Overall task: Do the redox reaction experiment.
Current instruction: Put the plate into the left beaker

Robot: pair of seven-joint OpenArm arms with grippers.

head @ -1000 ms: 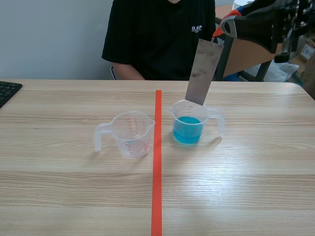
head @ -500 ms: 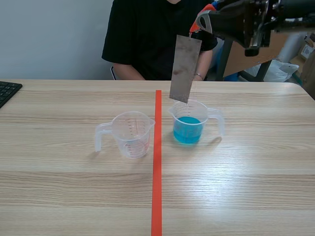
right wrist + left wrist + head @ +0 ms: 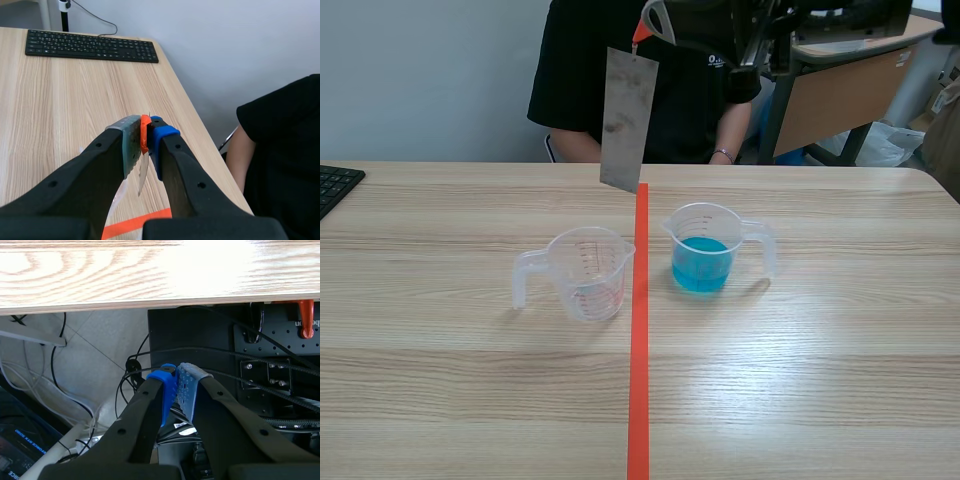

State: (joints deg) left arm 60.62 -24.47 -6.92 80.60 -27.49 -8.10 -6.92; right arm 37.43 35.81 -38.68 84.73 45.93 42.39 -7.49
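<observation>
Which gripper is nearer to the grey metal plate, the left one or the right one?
Right. The right gripper is shut on the orange clip holding the metal plate; the left gripper is below the table edge.

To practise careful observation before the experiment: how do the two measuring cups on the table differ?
The left cup is empty; the right cup holds blue liquid. The left cup's handle points left, the right cup's right. They stand on opposite sides of the orange tape line. Both are clear plastic and upright.

pale wall (image 3: 420, 80), wooden desk (image 3: 850, 95) behind table (image 3: 820, 390)
</observation>
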